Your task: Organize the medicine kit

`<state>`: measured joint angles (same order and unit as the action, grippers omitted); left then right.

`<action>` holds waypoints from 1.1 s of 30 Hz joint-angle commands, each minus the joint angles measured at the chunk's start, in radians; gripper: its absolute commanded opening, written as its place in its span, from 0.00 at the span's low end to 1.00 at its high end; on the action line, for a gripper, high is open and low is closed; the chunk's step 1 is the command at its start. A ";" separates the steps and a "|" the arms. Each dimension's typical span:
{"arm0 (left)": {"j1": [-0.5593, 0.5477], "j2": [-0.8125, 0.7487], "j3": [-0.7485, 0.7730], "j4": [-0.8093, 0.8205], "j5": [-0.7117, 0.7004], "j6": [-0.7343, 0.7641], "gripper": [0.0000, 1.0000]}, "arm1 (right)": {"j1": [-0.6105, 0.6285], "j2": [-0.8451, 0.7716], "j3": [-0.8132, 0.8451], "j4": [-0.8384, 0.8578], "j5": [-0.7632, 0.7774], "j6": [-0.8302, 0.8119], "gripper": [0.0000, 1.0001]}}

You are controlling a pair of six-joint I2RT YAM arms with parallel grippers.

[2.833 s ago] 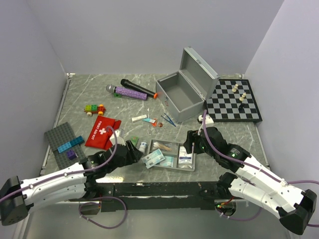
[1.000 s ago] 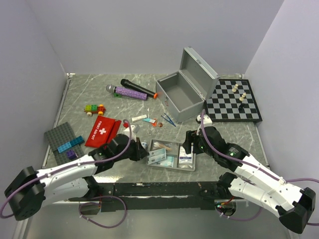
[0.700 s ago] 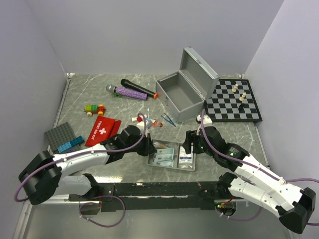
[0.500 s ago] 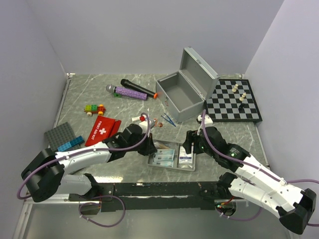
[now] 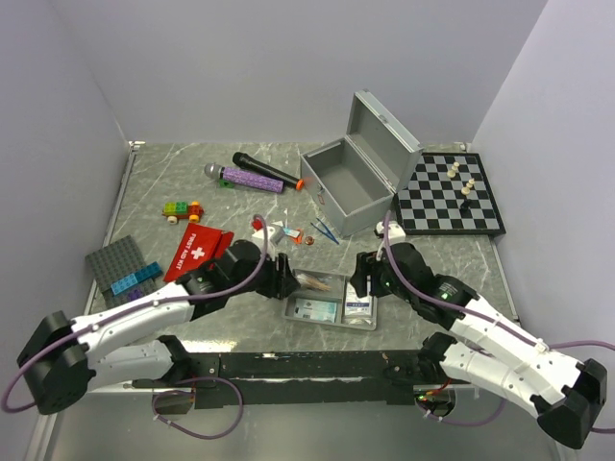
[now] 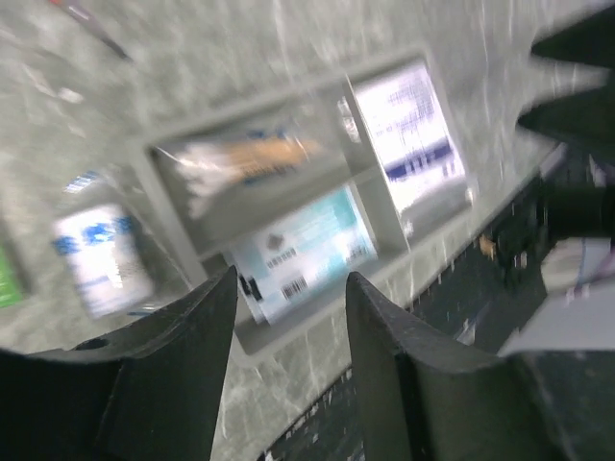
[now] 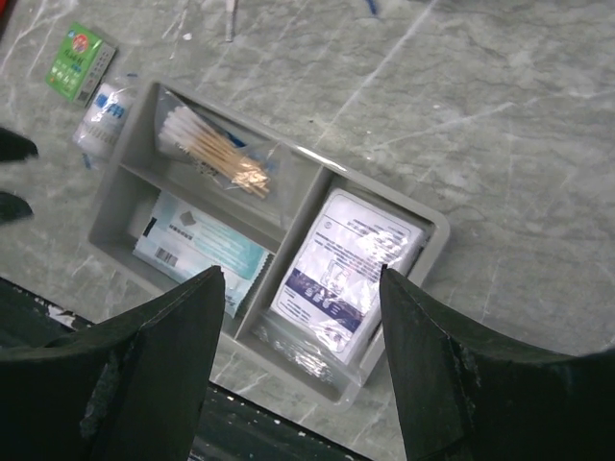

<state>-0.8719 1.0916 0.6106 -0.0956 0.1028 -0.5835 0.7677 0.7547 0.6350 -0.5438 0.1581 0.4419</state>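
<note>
step: filling the shallow grey divided plastic tray (image 7: 117,187), near centre of the surface, packets already inside | left fingers (image 6: 213,303): spread, empty, over tray's left end | right fingers (image 7: 396,300): spread, empty, above tray | next, likely: grasp small white-blue packet (image 7: 104,113) just left of tray

White cross on red pouch (image 5: 195,252); barcode on teal packet (image 7: 207,248); other packet print too small to read.
</note>
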 commanded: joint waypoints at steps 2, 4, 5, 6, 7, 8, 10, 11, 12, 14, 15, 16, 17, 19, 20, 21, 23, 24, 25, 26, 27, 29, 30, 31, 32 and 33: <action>0.001 -0.100 -0.038 -0.039 -0.250 -0.153 0.52 | 0.002 0.076 0.023 0.087 -0.112 -0.046 0.69; 0.001 -0.124 -0.058 -0.050 -0.322 -0.217 0.49 | 0.004 0.113 0.023 0.100 -0.120 -0.040 0.65; 0.001 -0.133 -0.067 -0.061 -0.354 -0.258 0.47 | 0.001 0.130 0.023 0.107 -0.118 -0.037 0.64; -0.001 -0.140 -0.078 -0.065 -0.379 -0.283 0.45 | 0.002 0.143 0.023 0.110 -0.117 -0.034 0.63; 0.001 -0.148 -0.086 -0.078 -0.409 -0.318 0.45 | 0.002 0.161 0.025 0.110 -0.117 -0.032 0.62; 0.001 -0.151 -0.094 -0.094 -0.448 -0.347 0.43 | 0.002 0.175 0.028 0.108 -0.115 -0.031 0.61; 0.001 -0.170 -0.112 -0.113 -0.491 -0.400 0.41 | 0.002 0.201 0.031 0.104 -0.106 -0.026 0.60; 0.001 -0.180 -0.126 -0.118 -0.515 -0.427 0.40 | 0.002 0.216 0.031 0.104 -0.104 -0.023 0.59; 0.002 -0.193 -0.135 -0.127 -0.534 -0.453 0.40 | 0.001 0.230 0.029 0.104 -0.104 -0.020 0.59; 0.002 -0.223 -0.153 -0.130 -0.571 -0.492 0.43 | 0.002 0.250 0.026 0.108 -0.101 -0.006 0.59; 0.007 -0.240 -0.158 -0.127 -0.581 -0.501 0.48 | 0.002 0.256 0.026 0.110 -0.098 0.003 0.59; 0.016 -0.251 -0.160 -0.128 -0.589 -0.504 0.52 | 0.002 0.264 0.028 0.113 -0.098 0.011 0.59; 0.030 -0.252 -0.153 -0.141 -0.591 -0.510 0.57 | 0.002 0.267 0.028 0.114 -0.098 0.014 0.60; 0.072 -0.240 -0.131 -0.173 -0.571 -0.501 0.61 | 0.002 0.267 0.031 0.122 -0.097 0.020 0.62; 0.105 -0.228 -0.120 -0.184 -0.552 -0.487 0.63 | 0.002 0.267 0.032 0.123 -0.089 0.023 0.63; 0.131 -0.216 -0.106 -0.194 -0.526 -0.477 0.63 | 0.002 0.270 0.037 0.122 -0.074 0.024 0.63; 0.181 -0.200 -0.084 -0.200 -0.488 -0.457 0.63 | -0.004 0.268 0.057 0.098 0.004 0.049 0.64; 0.206 -0.203 -0.074 -0.187 -0.462 -0.441 0.63 | -0.027 0.259 0.075 0.090 0.058 0.060 0.66; 0.215 -0.208 -0.069 -0.172 -0.456 -0.434 0.63 | -0.048 0.250 0.087 0.091 0.070 0.064 0.68; 0.217 -0.216 -0.066 -0.164 -0.451 -0.427 0.63 | -0.086 0.244 0.097 0.100 0.067 0.067 0.69; 0.218 -0.220 -0.063 -0.159 -0.454 -0.424 0.63 | -0.126 0.242 0.109 0.116 0.052 0.069 0.70; 0.220 -0.228 -0.055 -0.164 -0.460 -0.423 0.63 | -0.188 0.242 0.135 0.148 0.026 0.060 0.71; 0.218 -0.229 -0.055 -0.165 -0.460 -0.423 0.63 | -0.197 0.251 0.161 0.163 0.032 0.044 0.71; 0.220 -0.231 -0.057 -0.170 -0.459 -0.423 0.63 | -0.199 0.267 0.187 0.179 0.046 0.026 0.72; 0.221 -0.234 -0.061 -0.176 -0.457 -0.423 0.62 | -0.199 0.294 0.225 0.192 0.057 0.006 0.73; 0.220 -0.239 -0.070 -0.173 -0.451 -0.424 0.62 | -0.199 0.332 0.262 0.194 0.064 -0.008 0.75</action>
<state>-0.6575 0.8776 0.5186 -0.2817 -0.3698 -1.0286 0.5781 1.0283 0.7532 -0.4431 0.1749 0.4812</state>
